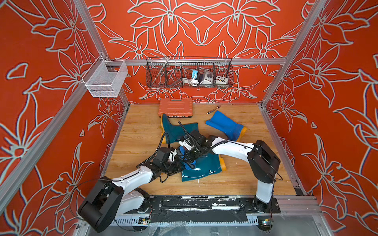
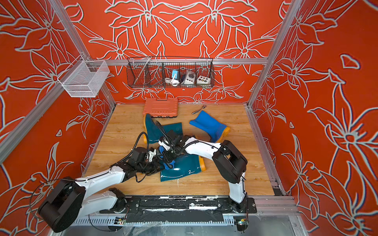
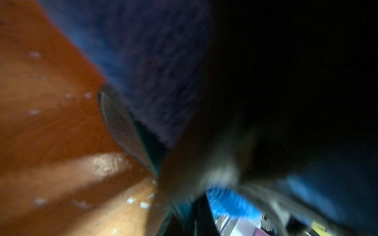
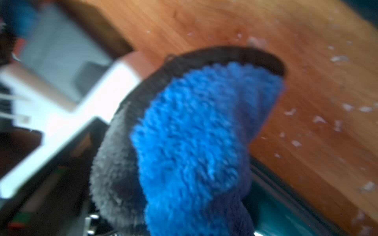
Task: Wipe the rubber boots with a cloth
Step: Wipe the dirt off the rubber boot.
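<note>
You're wiping the teal boot (image 1: 204,170) by the worktop's (image 1: 245,179) front edge, right fingers (image 1: 190,159) clamped on the fuzzy blue cloth (image 1: 189,164), left fingers (image 1: 177,166) closed alongside, so be pressing evenly.
</note>
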### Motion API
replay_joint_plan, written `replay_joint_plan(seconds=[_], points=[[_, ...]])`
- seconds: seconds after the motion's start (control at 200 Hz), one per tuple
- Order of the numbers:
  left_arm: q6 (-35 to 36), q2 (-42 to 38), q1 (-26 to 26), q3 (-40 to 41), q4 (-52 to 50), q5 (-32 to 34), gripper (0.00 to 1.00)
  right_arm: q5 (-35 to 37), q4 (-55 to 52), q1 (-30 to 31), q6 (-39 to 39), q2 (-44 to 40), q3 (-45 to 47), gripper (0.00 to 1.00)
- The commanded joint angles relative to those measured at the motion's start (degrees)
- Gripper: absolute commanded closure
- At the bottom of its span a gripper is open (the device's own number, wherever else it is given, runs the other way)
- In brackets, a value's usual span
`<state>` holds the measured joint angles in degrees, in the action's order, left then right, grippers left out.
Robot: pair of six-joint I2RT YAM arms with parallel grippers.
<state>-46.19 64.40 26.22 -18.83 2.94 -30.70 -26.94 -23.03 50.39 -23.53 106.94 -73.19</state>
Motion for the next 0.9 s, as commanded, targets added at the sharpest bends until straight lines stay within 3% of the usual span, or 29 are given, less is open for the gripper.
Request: replay_joint_plan(seconds=[0.0,0.1,0.195,0.41,0.505,0.636,0.786,0.896], points=[[0.84,-4.09,-0.11,0.83,-3.87,2.97,1.00,2.10,-2.97,-8.63,0.07,-5.09,7.41,1.00],[0.25,-5.64,-0.20,1.59,-3.76,3.32,1.00,3.16,-3.02,-13.96,0.62,-10.30,13.09,1.00],[-0.72,-5.31,-0.20,2.29,-2.33,3.01,1.00,2.78,-2.65,-13.67,0.11,-11.49,13.38,1.00],[-1.71,-3.32,-0.20,1.89,-0.89,1.79,1.00,2.45,-2.07,2.36,-1.70,-0.97,-1.03,1.00],[-1.45,-4.11,-0.20,1.17,-2.48,2.00,1.00,0.47,-1.36,4.97,-2.41,2.03,-3.94,1.00],[-1.07,-6.42,-0.18,1.26,-4.45,2.98,1.00,3.96,-4.49,0.84,0.36,-0.50,0.86,1.00],[-1.91,-6.54,-0.20,2.21,-3.13,2.87,1.00,5.34,-4.75,-12.14,1.14,-9.52,12.78,1.00],[-2.82,-4.39,-0.20,2.22,-0.79,1.98,1.00,8.61,-8.07,-13.30,3.30,-12.86,12.80,1.00]])
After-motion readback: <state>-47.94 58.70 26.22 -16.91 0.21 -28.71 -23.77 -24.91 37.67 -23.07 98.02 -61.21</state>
